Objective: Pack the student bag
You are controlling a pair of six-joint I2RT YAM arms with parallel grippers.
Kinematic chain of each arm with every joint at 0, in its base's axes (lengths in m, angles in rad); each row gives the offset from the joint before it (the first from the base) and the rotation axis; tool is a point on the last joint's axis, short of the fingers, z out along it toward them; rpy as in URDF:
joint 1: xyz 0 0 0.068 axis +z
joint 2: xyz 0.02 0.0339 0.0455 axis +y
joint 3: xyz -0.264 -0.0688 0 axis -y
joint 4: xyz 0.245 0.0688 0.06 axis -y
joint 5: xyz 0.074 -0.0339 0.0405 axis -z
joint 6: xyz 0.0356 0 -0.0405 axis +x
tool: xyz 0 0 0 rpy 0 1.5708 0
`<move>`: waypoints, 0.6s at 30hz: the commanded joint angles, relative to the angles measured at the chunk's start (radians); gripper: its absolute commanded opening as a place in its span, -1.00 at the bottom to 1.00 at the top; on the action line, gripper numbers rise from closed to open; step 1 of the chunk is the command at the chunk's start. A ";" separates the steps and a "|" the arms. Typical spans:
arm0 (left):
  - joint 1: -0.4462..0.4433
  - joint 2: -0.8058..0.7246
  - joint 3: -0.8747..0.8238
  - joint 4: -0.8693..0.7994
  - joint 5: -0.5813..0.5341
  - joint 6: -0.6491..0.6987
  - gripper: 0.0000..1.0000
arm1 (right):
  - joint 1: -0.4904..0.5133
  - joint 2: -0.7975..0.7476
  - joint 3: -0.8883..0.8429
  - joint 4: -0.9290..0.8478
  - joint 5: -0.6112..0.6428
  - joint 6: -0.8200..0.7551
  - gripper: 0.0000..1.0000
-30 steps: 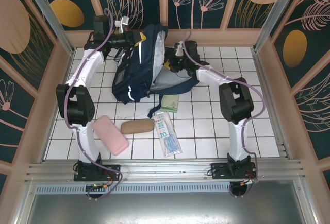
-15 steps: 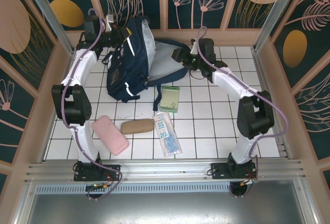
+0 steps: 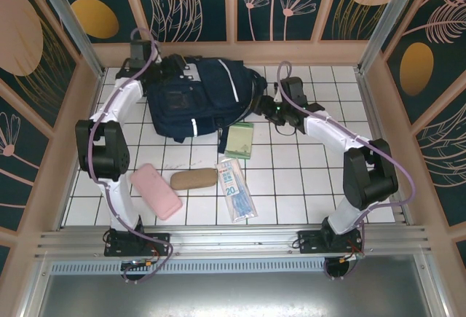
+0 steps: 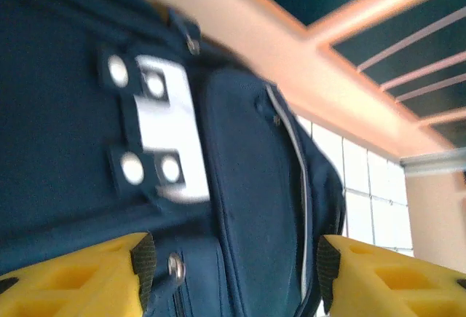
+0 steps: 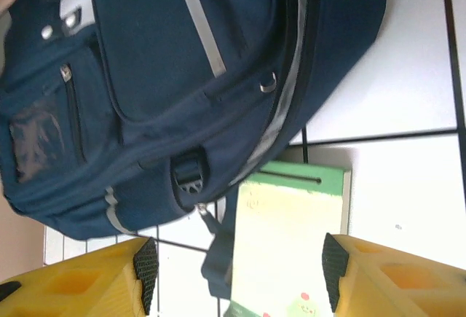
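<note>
At the back of the white-tiled table, the large navy blue fabric student bag is lying flat, front pockets up, with the left tool and right tool hovering released at either end, so one is probably best pinning fabric while the other is tugging a zip.

Left arm extended far forward, elbow out left; left end effector jaws apart, empty. Right arm bent inward; right end effector jaws apart, empty.

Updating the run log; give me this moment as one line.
student bag: lying flat | left fingers: open | right fingers: open | outside: green notebook, pink case
</note>
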 commanded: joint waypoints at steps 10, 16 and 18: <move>-0.379 -0.242 -0.546 0.275 -0.032 -0.093 0.31 | 0.032 0.037 -0.188 0.113 -0.177 0.156 0.26; -0.421 -0.153 -0.637 0.389 -0.034 -0.147 0.33 | 0.038 0.089 -0.242 0.197 -0.205 0.197 0.26; -0.421 -0.128 -0.638 0.409 -0.046 -0.153 0.33 | 0.038 0.116 -0.233 0.199 -0.198 0.192 0.26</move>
